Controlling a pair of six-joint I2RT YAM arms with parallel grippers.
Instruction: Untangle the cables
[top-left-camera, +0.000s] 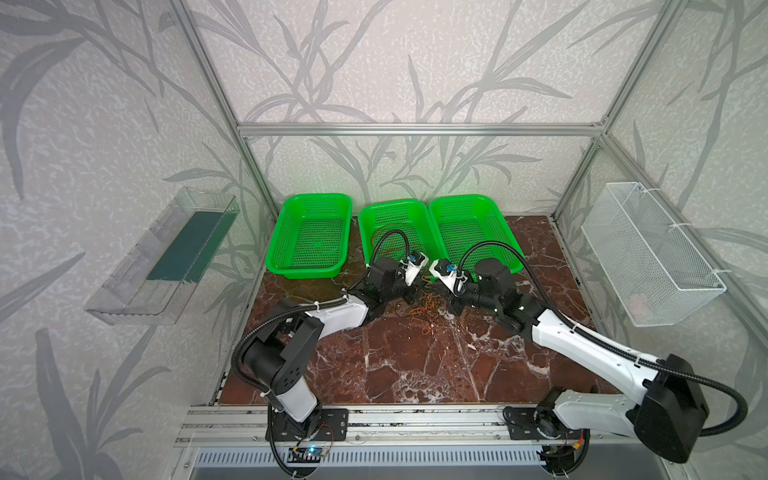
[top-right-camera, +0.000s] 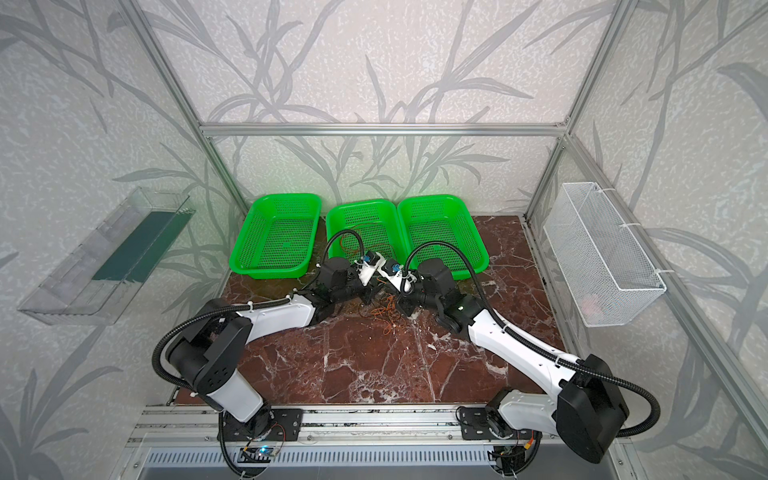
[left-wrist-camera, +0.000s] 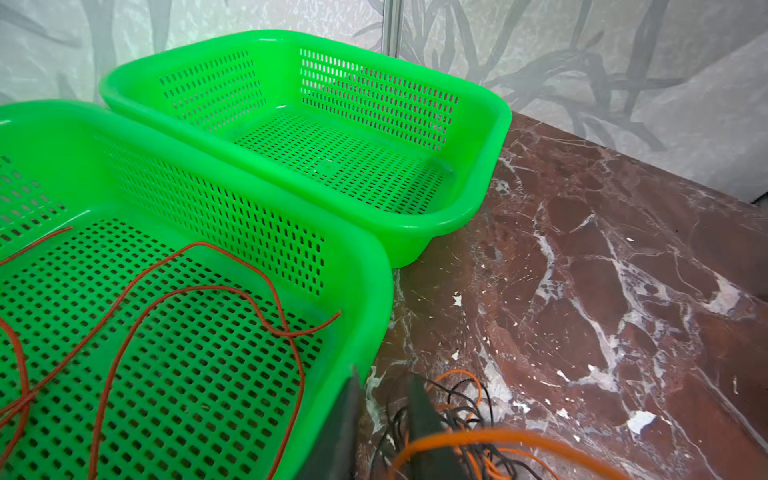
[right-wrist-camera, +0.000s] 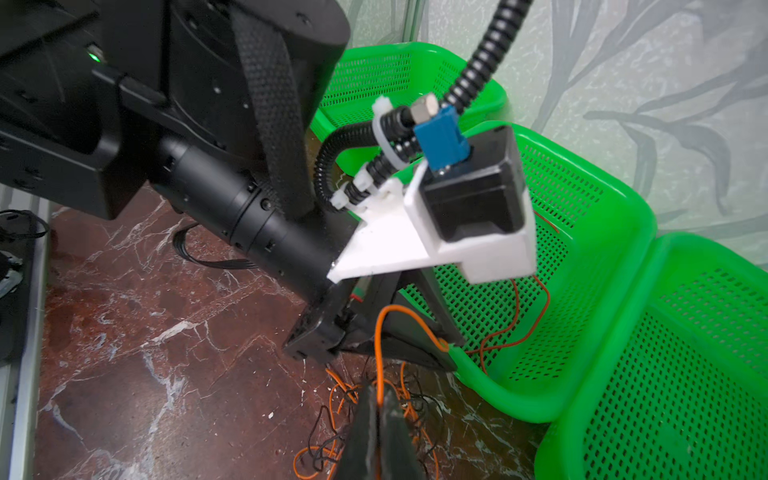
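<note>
light bright, even | shadows soft | wrist close-ups blurred | edges warped

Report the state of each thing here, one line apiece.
left gripper: open around orange cable.
right gripper: shut on the same orange cable.
orange cable: arched between the two grippers.
pile: orange and black cables tangled on the table.
red cable: lying loose in the middle basket.
left basket: empty.
right basket: empty.
</note>
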